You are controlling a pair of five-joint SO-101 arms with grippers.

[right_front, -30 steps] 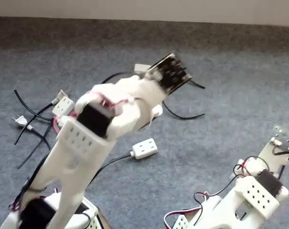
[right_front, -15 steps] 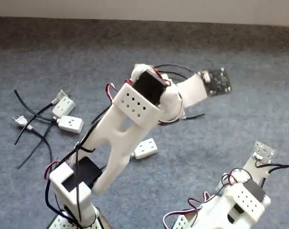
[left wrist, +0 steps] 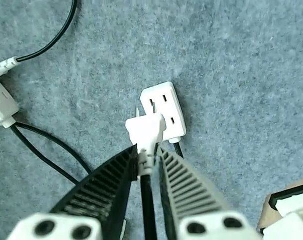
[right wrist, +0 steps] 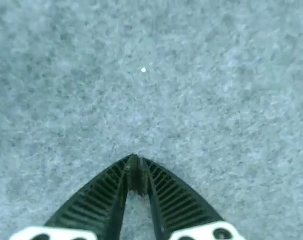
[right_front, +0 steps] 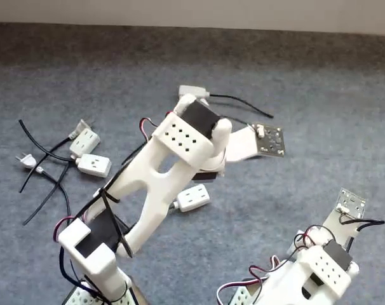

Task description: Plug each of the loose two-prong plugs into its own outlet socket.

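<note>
Tool of the right arm is resting clenched and empty on bare grey table, well apart from the middle outlet socket. Left tool is gripping a white two-prong plug, holding it over that socket's cord end. A farther socket is lying well away from it.

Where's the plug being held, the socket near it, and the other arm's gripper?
plug [left wrist: 145,130]: left wrist view, its white body.
outlet socket [left wrist: 166,104]: left wrist view, its slotted face.
right gripper [right wrist: 136,165]: right wrist view, between its fingertips.
</note>
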